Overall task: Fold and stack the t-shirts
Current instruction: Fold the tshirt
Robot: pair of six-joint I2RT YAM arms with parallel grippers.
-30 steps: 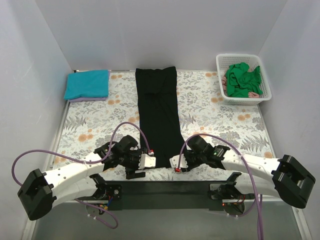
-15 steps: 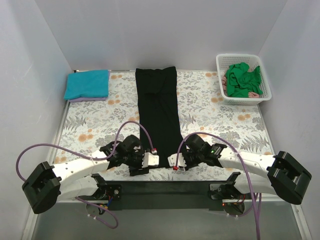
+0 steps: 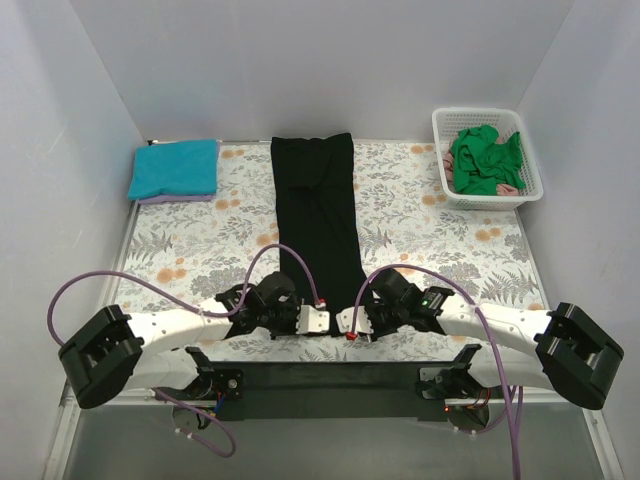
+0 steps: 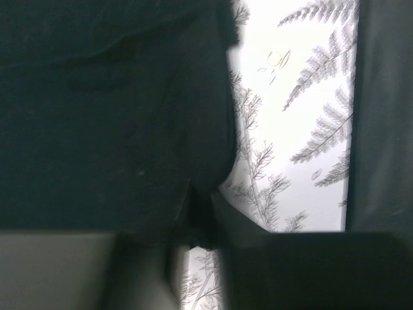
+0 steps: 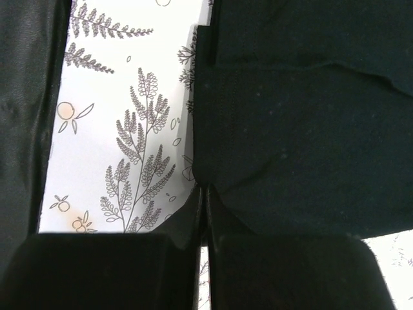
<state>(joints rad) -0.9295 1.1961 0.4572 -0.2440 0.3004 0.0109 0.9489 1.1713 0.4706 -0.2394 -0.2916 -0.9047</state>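
Black t-shirt (image 3: pixel 318 220): a long narrow strip down the middle of the desk (image 3: pixel 420 230).

Top view: the near hem sits between the left gripper (image 3: pixel 318 320) and the right gripper (image 3: pixel 345 322).

Left wrist: blurred. Jaws are nearly together at the hem edge; cannot tell whether cloth is caught.

Right wrist: fingers are pressed together on the hem corner, a shallow bite.

Risk: one corner slips on lifting, so the fold goes skewed.

A robot lab booth: blank white walls (image 3: pixel 300 60) box in a fern-print table cover (image 3: pixel 200 250).
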